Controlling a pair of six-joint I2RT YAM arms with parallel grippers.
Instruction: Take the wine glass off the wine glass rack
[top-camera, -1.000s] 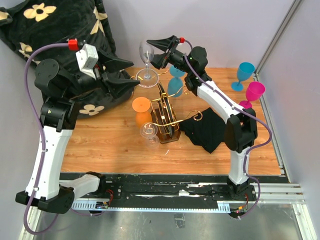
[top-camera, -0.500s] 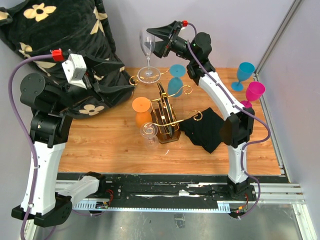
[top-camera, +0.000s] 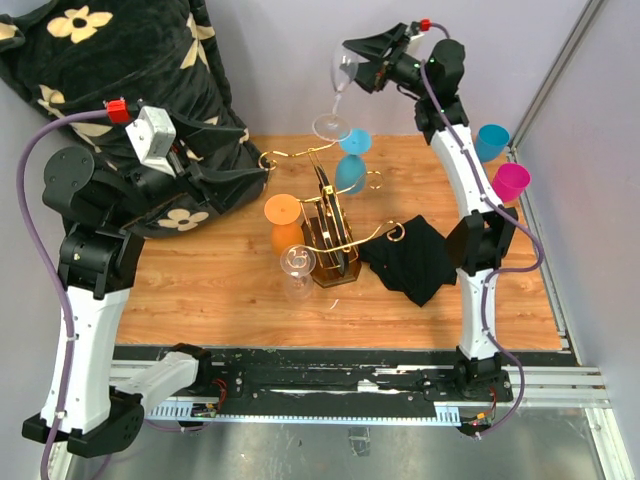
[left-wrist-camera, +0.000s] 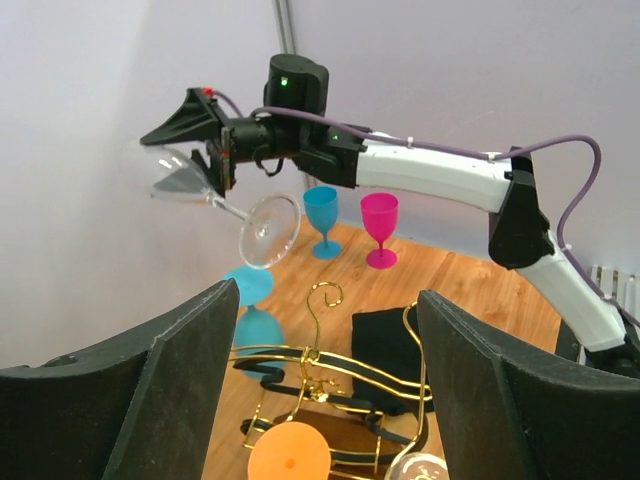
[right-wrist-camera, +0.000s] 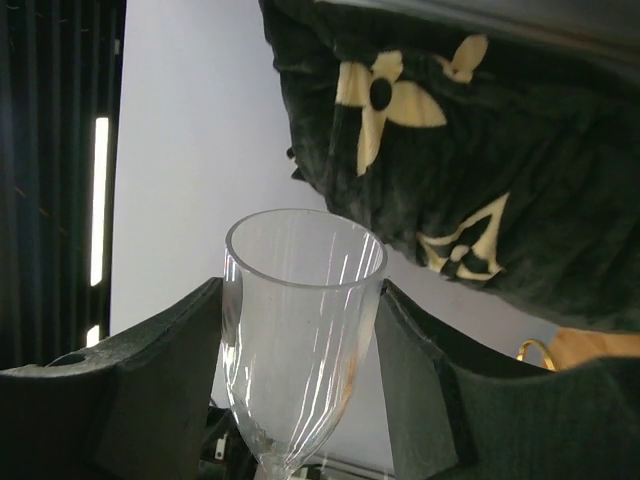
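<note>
My right gripper is shut on a clear wine glass, held tilted in the air above and behind the rack, clear of its arms. The glass's bowl sits between the right fingers in the right wrist view, and the glass also shows in the left wrist view. The wine glass rack, gold wire on a dark wooden base, stands mid-table and shows in the left wrist view. My left gripper is open and empty, left of the rack and above it.
An orange glass, a clear glass and a teal glass hang on the rack. A cyan glass and a magenta glass stand at the right. A black cloth lies right of the rack. A black flowered cushion fills the back left.
My right gripper has carried the clear glass up and to the right, away from the rack. My left arm drew back to the left, then held still.
</note>
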